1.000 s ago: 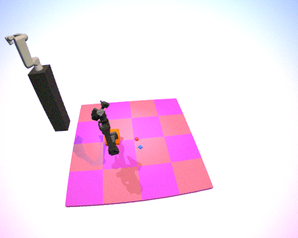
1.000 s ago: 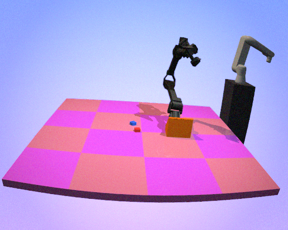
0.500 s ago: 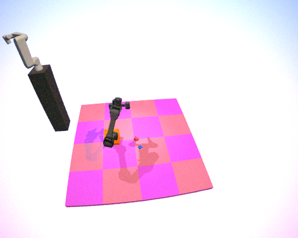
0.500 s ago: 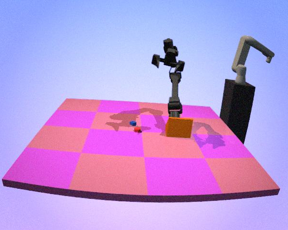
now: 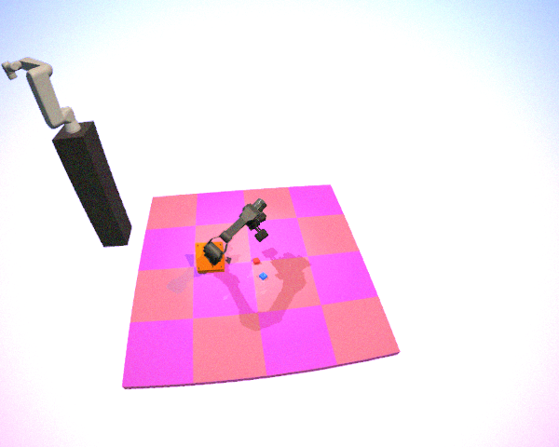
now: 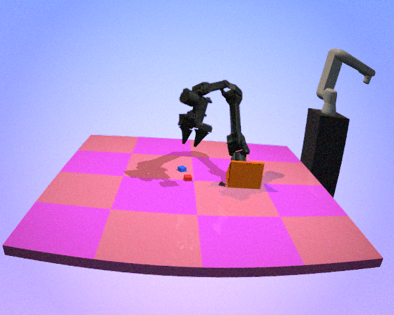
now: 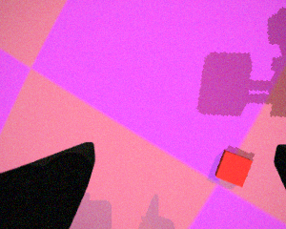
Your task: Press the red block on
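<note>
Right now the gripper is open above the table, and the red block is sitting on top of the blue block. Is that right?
Not quite: the red block is not on top of the blue block. They sit apart on the table, as the exterior view shows. The gripper is open above the table, as you said.

No text, label, brand, number or sign can be read in any of the views; no readable marking is shown on any surface.

Block (image 5: 256, 261) (image 6: 188, 177) (image 7: 234, 168) near 2nd block (image 5: 263, 276) (image 6: 181, 168), on tabletop (image 5: 226, 346) (image 6: 150, 237) (image 7: 119, 62)
</note>
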Robot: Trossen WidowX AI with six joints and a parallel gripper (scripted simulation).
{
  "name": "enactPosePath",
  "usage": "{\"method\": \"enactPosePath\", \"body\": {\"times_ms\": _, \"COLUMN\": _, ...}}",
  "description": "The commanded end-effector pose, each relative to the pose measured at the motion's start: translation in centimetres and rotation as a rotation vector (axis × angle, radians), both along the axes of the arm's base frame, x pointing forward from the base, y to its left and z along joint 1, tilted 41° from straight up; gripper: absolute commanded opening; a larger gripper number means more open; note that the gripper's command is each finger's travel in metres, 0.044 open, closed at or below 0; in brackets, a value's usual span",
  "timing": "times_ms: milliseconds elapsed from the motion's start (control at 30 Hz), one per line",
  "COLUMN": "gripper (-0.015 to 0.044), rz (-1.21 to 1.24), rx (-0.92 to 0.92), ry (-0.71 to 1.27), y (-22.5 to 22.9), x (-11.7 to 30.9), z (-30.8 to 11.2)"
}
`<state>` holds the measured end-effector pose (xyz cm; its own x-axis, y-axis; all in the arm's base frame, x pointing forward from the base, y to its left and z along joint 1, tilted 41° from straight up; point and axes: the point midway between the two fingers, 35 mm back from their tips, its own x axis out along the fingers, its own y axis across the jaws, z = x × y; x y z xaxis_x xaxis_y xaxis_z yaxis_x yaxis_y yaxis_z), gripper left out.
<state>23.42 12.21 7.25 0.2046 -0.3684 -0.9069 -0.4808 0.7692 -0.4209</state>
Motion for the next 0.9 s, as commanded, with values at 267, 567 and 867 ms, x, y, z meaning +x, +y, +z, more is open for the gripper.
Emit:
{"method": "enactPosePath", "body": {"times_ms": 267, "gripper": 0.0440, "rz": -0.409, "rx": -0.279, "ry": 0.011, "y": -10.1, "x": -0.5, "z": -4.0}}
{"method": "enactPosePath", "body": {"times_ms": 567, "gripper": 0.0440, "rz": -0.409, "rx": -0.280, "ry": 0.010, "y": -12.7, "x": -0.5, "z": -7.0}}
{"method": "enactPosePath", "body": {"times_ms": 867, "gripper": 0.0440, "rz": -0.409, "rx": -0.281, "ry": 0.010, "y": -13.7, "x": -0.4, "z": -8.4}}
